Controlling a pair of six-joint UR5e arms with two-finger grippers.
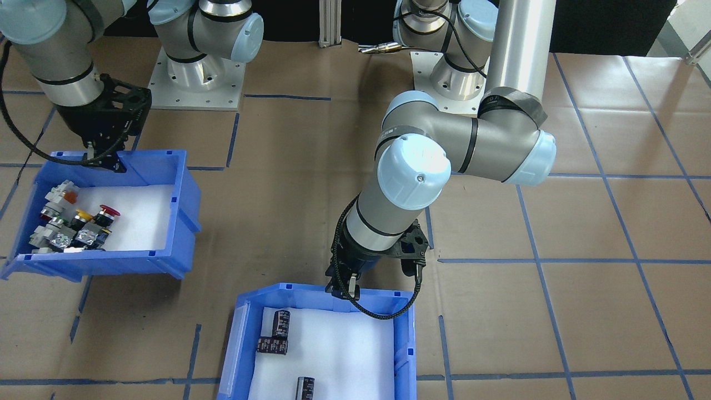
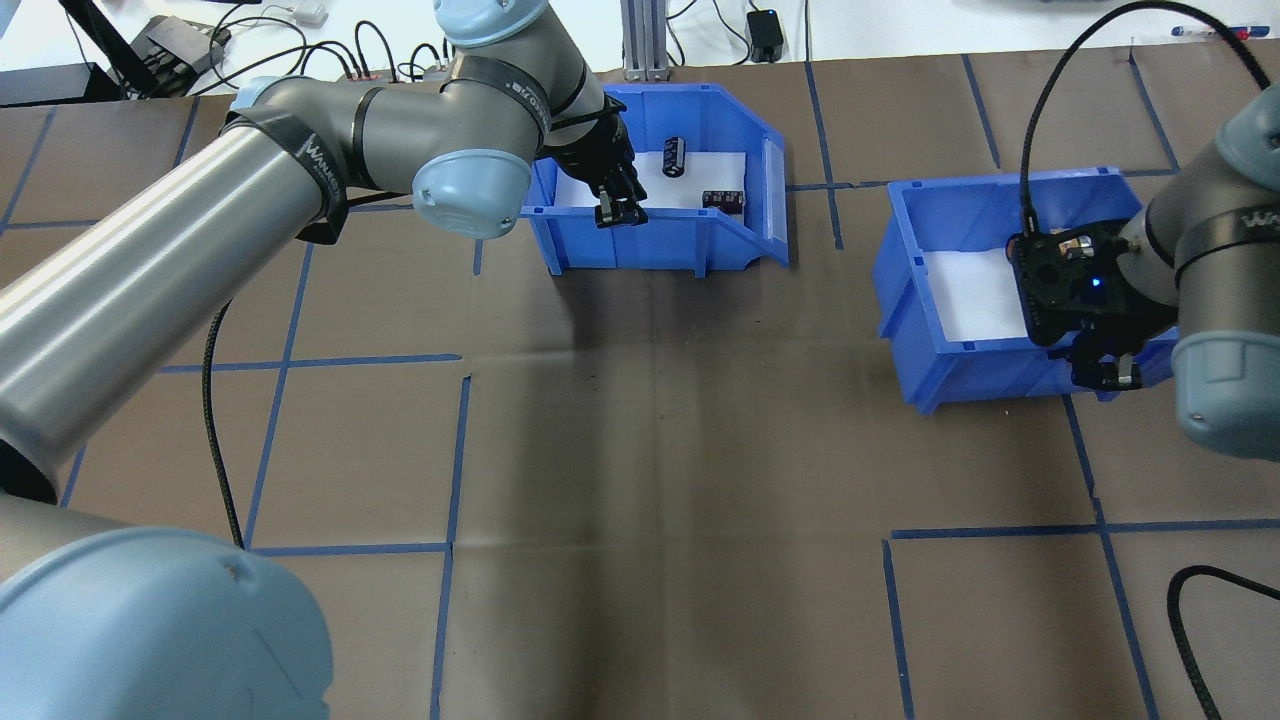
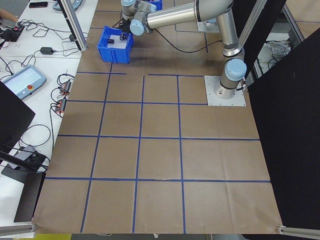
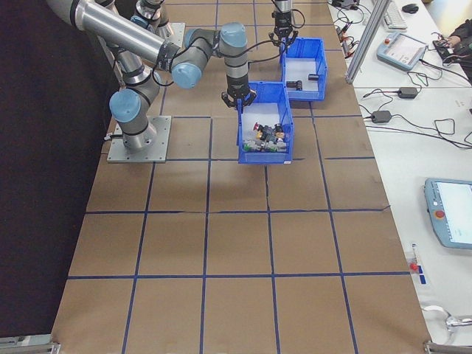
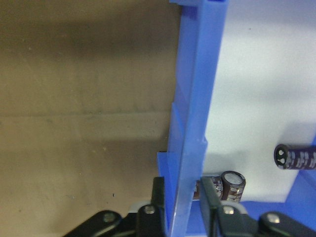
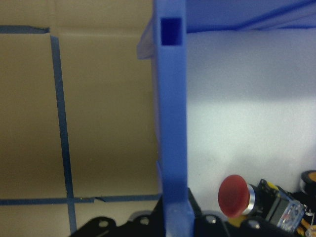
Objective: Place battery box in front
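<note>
**While both grippers straddle bin walls, the battery box sits at the table's far side**

With its two fingers open on either side of a blue wall, the left gripper (image 5: 183, 207) straddles the battery box (image 2: 655, 245) at its robot-side rim. One finger sits outside the wall and the other inside, over the white floor. Just beside the inner finger lies a dark cylindrical battery (image 5: 232, 185); a second battery (image 5: 296, 157) lies farther in. Seen from overhead, the box rests flat on the brown paper-covered table (image 2: 650, 450), toward the far edge and near the centre from left to right, its sloped lip pointing right.

Across the table, the right gripper (image 6: 175, 217) clamps the near wall of the second blue bin (image 1: 133, 261), one finger on each side. Inside that bin, a red push-button (image 6: 234, 196) lies close to the gripped wall, among other coloured switches (image 1: 72, 225). The two bins stand well apart. Blue tape lines (image 2: 450, 460) divide the table into squares.
</note>
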